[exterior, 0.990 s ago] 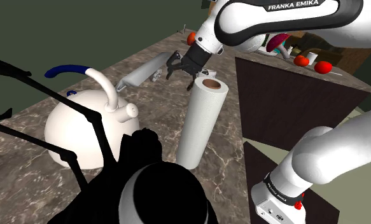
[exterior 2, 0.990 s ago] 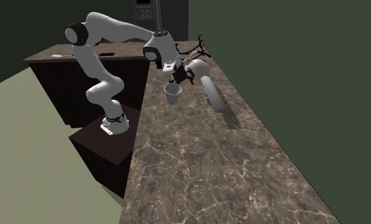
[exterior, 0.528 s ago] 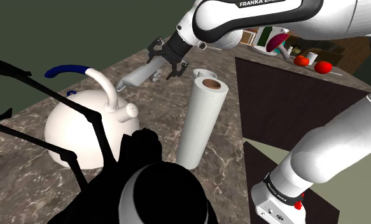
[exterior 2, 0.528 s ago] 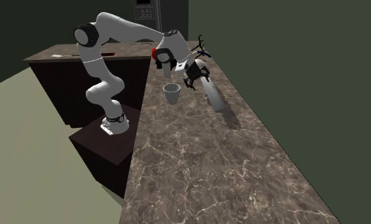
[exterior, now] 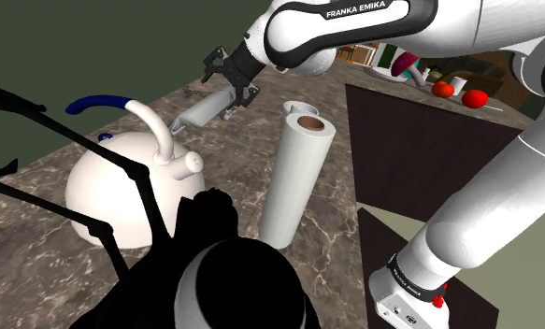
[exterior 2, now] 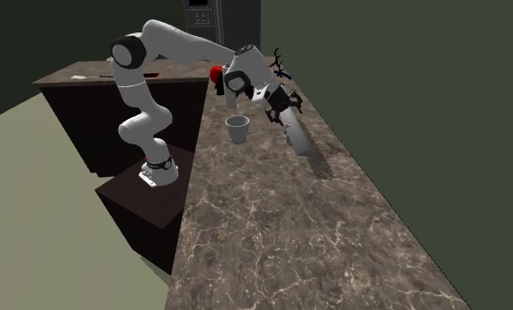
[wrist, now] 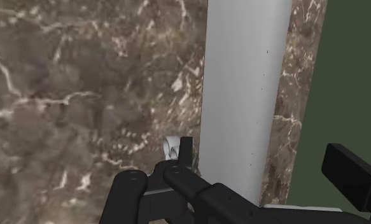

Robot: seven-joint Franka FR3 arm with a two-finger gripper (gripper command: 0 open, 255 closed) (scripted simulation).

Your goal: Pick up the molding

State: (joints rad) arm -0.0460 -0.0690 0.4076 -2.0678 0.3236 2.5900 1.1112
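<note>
One long brown marble counter [exterior: 223,159] carries most things here, with a dark green wall [wrist: 352,70] along its far edge. The white arm [exterior 2: 171,40] arches over it from the dark box stand [exterior 2: 135,207].

In the shoulder view a black branching frame with a round black-and-white body [exterior: 209,229] crowds the near corner, at 7 o'clock of the upright white paper-towel roll [exterior: 294,178]. A round white kettle with a blue-topped handle [exterior: 121,192] sits at 9 o'clock of that roll. A small pale cup [exterior: 295,107] stands just behind the roll's top, at 12 o'clock. Two red tomatoes [exterior: 474,97] lie close together at 2 o'clock, on another counter.

The pale grey molding [exterior: 203,111], a long flat strip, lies on the marble at 11 o'clock of the roll. In the second exterior view it runs beside the wall-side edge, at 3 o'clock of the cup, with bare marble between them and nothing lying across it.

The black gripper [exterior: 229,78] hangs low over the strip. In the wrist view its fingers [wrist: 185,151] are spread wide and straddle the strip. One is just beside the strip's edge, and whether it touches I cannot tell. The other stands off past the opposite edge. Nothing is clasped.
</note>
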